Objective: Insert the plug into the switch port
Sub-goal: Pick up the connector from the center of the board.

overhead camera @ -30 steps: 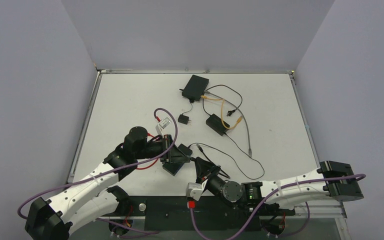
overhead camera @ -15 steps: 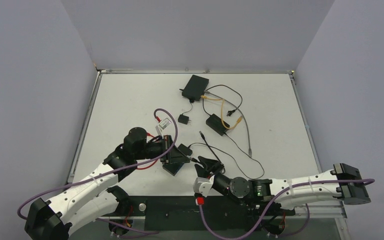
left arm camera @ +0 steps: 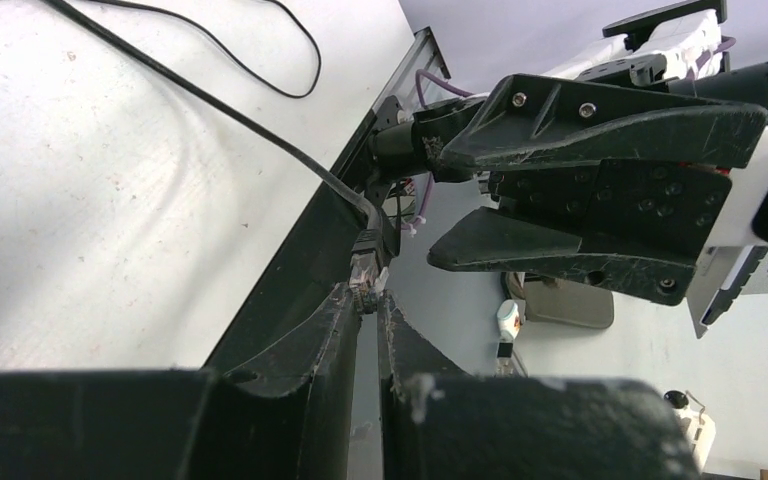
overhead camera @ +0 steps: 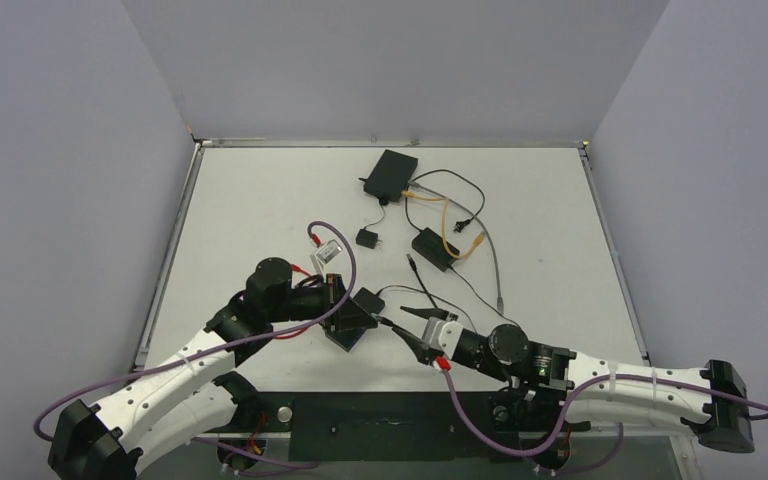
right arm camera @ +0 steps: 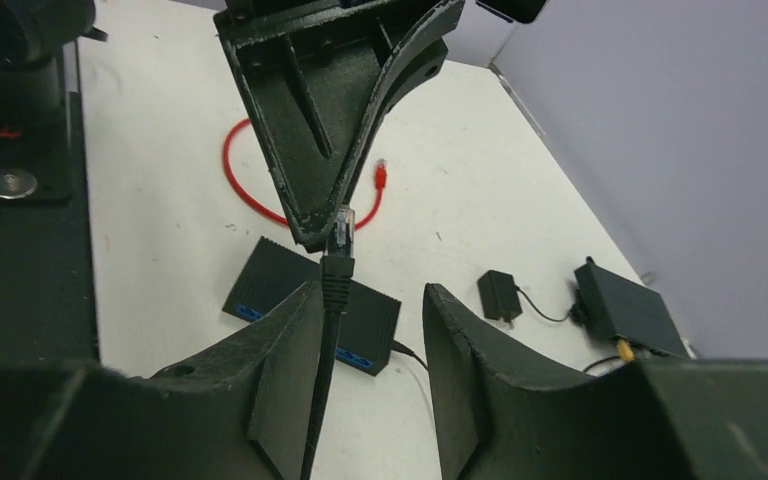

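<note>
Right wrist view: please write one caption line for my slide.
Left gripper pinches the plug above the switch; the open right gripper straddles its cable.

Clear plastic plug (right arm camera: 345,218), black-booted, at the scuffed black left pincer (right arm camera: 325,235); beyond it, a ribbed black switch box (right arm camera: 275,280) with blue ports (right arm camera: 250,312) and a red cable (right arm camera: 232,185).

Right gripper (right arm camera: 372,300) lets go.
I see its jaws spread, the cable (right arm camera: 327,330) free between them, its arm stretched further right.
</note>
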You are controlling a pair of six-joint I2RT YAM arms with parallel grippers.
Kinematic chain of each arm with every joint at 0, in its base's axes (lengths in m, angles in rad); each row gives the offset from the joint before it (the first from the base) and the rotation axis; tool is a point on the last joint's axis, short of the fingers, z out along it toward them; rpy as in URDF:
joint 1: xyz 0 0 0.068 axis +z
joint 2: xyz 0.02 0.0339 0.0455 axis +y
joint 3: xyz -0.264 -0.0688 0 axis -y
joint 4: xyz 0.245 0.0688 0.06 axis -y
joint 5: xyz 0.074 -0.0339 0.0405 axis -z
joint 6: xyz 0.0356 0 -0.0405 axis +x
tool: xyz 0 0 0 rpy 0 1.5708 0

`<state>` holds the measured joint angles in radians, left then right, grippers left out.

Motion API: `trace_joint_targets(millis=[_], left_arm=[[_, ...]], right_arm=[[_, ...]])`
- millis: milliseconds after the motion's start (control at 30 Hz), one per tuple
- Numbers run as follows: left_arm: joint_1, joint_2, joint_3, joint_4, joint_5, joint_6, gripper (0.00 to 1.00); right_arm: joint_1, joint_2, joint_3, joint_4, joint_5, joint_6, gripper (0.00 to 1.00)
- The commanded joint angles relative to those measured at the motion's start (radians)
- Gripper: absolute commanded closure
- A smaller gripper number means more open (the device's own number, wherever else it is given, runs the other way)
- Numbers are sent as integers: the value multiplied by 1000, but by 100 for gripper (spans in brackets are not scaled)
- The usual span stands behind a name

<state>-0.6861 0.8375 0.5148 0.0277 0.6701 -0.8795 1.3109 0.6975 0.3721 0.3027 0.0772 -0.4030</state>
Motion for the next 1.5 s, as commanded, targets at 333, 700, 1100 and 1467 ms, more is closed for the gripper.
trace_joint_targets(millis=[333,700,1100,1467], left_arm=[[-1,-11,-5,48,22,94,100],[0,-20,-13,51,29,96,100],[0,-30,-19,63,38,89,100],[-1,-36,-21,69,44,86,100]], right_arm=[[-78,73,-7,131,-227,159,63],[-78,123,-11,152,-195,152,66],[-79,128,-24,175,-171,162,70],[-78,141,-28,182,-171,167,71]])
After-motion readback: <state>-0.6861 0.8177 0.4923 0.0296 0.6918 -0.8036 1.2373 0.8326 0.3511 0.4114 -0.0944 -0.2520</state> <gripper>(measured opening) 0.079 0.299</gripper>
